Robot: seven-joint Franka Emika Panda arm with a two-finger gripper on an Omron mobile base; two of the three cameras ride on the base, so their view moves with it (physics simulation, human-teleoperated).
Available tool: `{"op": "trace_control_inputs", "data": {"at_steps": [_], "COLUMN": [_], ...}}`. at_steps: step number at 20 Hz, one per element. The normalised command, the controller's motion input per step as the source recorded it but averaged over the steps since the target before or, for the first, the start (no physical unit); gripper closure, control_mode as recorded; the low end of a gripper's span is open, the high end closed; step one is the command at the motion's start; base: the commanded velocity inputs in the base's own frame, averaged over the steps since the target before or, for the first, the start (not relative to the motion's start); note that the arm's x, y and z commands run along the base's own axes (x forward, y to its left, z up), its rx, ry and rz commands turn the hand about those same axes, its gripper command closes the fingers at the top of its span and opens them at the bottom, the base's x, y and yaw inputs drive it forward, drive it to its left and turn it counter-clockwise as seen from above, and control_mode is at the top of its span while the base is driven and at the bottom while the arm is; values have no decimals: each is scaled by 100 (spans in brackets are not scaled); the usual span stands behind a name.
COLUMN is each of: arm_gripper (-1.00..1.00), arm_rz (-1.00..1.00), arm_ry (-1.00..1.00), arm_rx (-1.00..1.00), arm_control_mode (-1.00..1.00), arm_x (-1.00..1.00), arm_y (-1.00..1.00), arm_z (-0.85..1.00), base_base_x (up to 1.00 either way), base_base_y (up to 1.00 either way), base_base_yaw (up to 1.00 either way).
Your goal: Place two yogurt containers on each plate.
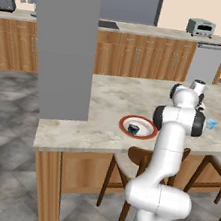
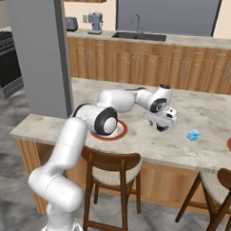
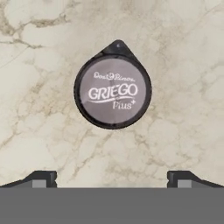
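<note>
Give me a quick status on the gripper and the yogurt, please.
Gripper open, above a dark round yogurt cup on the bare counter. One cup on the near plate. Nothing in the way.

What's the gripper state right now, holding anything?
Gripper: open and empty, fingertips spread wide, above a dark yogurt cup standing on the marble counter.

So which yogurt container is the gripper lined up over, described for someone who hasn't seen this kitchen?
On the marble island counter, between the red-rimmed plate and the light blue boxy container, the open gripper hangs over a dark round cup. It stands on bare counter, its dark grey lid reading GRIEGO.
</note>
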Motion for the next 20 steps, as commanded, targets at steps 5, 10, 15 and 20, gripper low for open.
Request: {"op": "trace_control_inputs", "data": {"at_steps": [5,10,15,20], "arm_gripper": [-100,-100,-100,-100], "arm_rz": [0,1,0,0], "arm_ry": [0,-1,-2,-1], "arm_rx": [0,0,0,0], "arm_control_mode": [-100,-100,-100,-100], "arm_x": [18,23,17,17], "arm_y": [0,0,-2,-2], "arm_z": [-11,-7,-5,-7], "base_base_x": [0,0,0,0], "base_base_y": [0,0,0,0], "base_base_yaw": [0,0,0,0]}}
